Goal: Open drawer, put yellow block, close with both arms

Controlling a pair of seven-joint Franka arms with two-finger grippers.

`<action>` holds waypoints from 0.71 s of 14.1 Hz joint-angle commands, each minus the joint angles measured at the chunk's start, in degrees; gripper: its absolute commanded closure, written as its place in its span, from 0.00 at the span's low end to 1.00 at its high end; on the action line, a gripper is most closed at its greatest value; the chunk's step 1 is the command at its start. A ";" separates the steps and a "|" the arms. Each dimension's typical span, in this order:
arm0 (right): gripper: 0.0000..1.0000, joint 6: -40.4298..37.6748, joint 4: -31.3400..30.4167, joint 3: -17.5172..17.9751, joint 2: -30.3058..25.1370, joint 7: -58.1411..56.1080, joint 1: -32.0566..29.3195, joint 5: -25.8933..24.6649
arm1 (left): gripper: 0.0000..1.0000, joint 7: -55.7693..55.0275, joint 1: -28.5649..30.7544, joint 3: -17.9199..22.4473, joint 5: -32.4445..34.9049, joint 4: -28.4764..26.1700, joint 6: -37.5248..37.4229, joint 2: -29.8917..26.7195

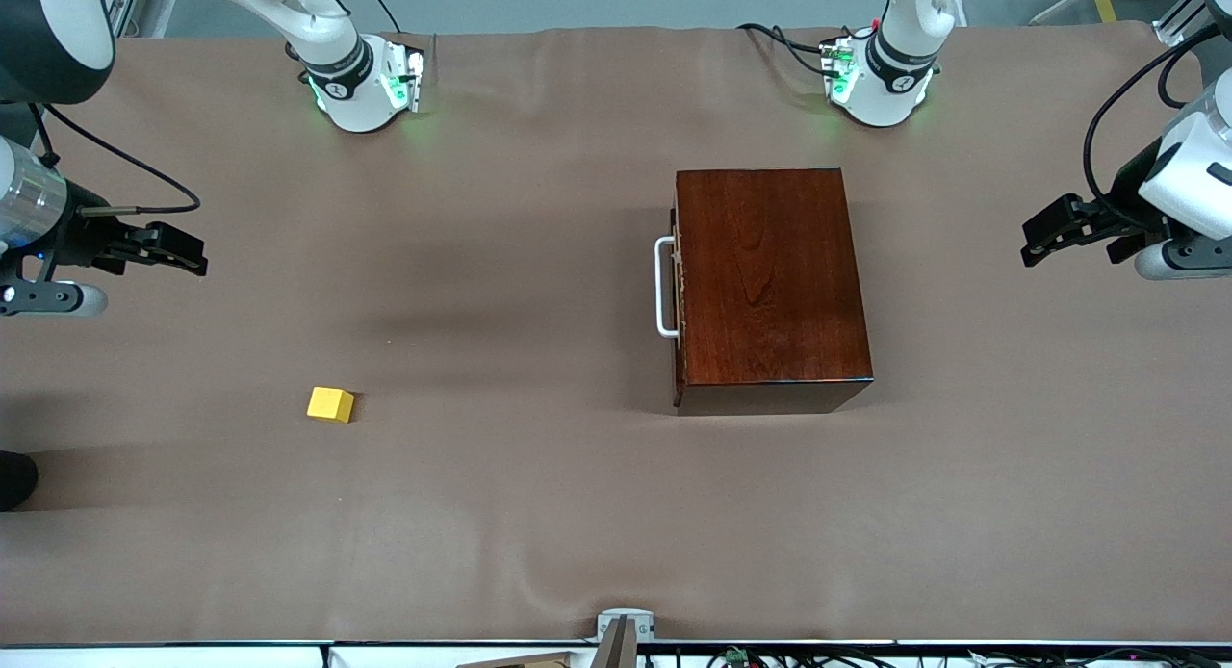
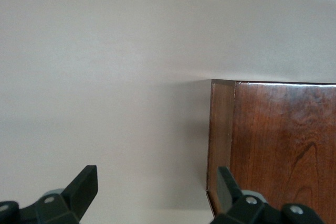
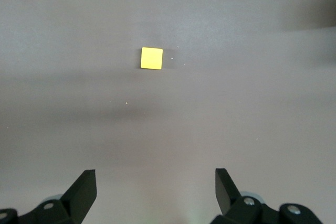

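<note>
The dark reddish-brown wooden box point(image 1: 770, 283) stands toward the left arm's end of the table. Its drawer is shut, and the white handle point(image 1: 664, 288) faces the right arm's end. The yellow block point(image 1: 330, 404) lies on the cloth toward the right arm's end, nearer the front camera than the box. My right gripper point(image 1: 197, 254) hangs open and empty over bare cloth; in its wrist view the block point(image 3: 151, 58) lies well ahead of the gripper point(image 3: 156, 184). My left gripper point(image 1: 1059, 244) hangs open and empty beside the box, whose corner point(image 2: 278, 145) shows past the gripper point(image 2: 156, 184).
A brown cloth point(image 1: 539, 514) covers the whole table. The two arm bases point(image 1: 366, 86) point(image 1: 881, 81) stand along the table's edge farthest from the front camera. A small metal bracket point(image 1: 624, 629) sits at the edge nearest it. A dark object point(image 1: 14, 477) pokes in at the right arm's end.
</note>
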 commanded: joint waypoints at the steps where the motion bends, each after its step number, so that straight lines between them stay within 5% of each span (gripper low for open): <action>1: 0.00 -0.06 0.20 0.57 -0.03 -0.02 -0.62 0.47 | 0.00 0.24 0.06 0.16 0.03 -0.02 0.16 -0.23; 10: 0.00 -0.06 0.20 0.48 -0.03 -0.28 -1.06 0.55 | 0.00 1.30 0.06 0.16 0.12 0.60 0.16 -0.06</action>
